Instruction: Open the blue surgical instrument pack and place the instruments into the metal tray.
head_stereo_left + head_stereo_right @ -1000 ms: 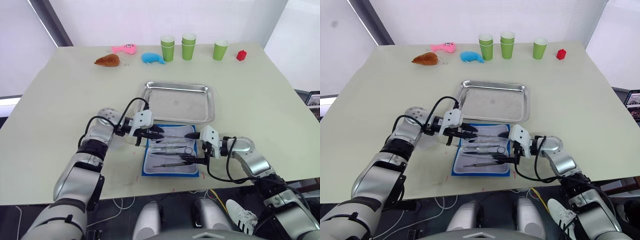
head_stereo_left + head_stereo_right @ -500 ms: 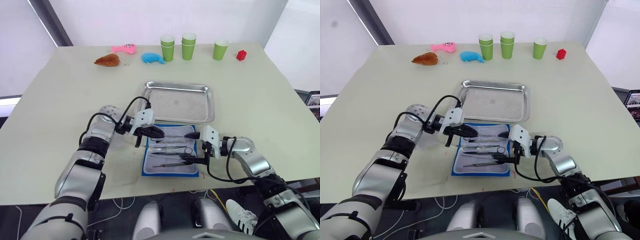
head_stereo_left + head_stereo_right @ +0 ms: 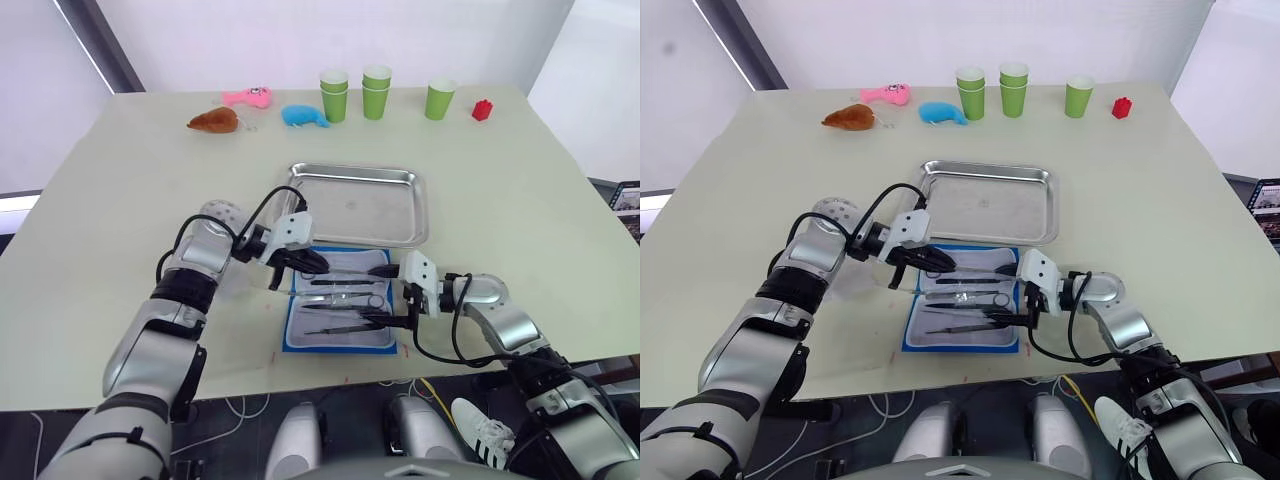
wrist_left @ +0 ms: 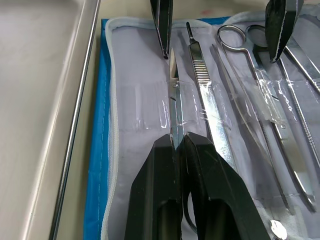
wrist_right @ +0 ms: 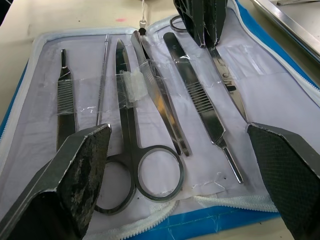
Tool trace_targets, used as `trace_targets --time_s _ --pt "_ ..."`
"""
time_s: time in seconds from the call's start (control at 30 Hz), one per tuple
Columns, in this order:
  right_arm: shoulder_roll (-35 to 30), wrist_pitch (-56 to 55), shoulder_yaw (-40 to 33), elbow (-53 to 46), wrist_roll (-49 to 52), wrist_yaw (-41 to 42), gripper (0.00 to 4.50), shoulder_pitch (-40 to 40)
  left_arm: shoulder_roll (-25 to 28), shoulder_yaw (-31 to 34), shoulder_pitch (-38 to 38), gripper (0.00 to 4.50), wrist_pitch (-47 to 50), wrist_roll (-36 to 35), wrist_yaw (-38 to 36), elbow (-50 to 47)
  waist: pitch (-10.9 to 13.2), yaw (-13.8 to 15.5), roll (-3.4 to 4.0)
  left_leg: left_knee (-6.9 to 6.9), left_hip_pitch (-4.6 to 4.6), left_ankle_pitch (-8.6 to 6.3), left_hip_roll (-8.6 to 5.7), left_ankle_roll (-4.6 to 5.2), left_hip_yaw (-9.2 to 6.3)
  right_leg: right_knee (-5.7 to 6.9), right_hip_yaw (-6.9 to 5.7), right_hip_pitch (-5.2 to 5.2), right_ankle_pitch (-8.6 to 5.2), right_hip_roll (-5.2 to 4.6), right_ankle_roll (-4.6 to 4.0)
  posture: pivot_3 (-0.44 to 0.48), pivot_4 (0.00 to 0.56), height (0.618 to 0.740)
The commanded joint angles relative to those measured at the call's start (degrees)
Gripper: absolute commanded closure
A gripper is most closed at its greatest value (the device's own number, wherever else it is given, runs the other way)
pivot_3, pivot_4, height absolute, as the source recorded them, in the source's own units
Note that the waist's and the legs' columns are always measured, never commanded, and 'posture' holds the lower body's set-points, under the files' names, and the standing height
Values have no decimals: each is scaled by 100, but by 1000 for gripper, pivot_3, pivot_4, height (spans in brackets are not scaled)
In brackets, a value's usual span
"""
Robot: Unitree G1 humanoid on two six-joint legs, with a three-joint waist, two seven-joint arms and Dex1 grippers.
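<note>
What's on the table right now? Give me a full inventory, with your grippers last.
Blue surgical instrument pack: one, blue with pale lining, lying open at the table's near edge, just in front of the tray.
Instruments: several, silvery metal, scissors and slim handled tools, lying in the pack under clear straps.
Metal tray: one, shiny steel, mid-table, nothing in it.
Cups: five, green, four of them stacked in pairs, along the far edge.
Red block: one, far right.
Blue toy, pink toy, brown toy: one each, far left.
Left gripper: black, shut on one slim instrument at the tray side of the pack.
Right gripper: black, open, over the pack's right side.
</note>
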Motion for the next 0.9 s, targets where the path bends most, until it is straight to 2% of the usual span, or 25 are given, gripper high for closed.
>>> trace_targets --time_s 0.03,0.9 --pt "-78 347 414 647 -585 -149 0 312 173 19 -237 4400 366 -67 -168 -603 2 -5 2 0 0 0 1 0 0 0 1 -1 0 2 0 0 150 739" --pt "47 291 444 754 -617 -164 0 266 1094 -355 -427 4400 1250 220 -403 -1418 5 -10 3 -1 4 0 27 0 -2 3 6 -5 -2 28 -12 0 150 739"
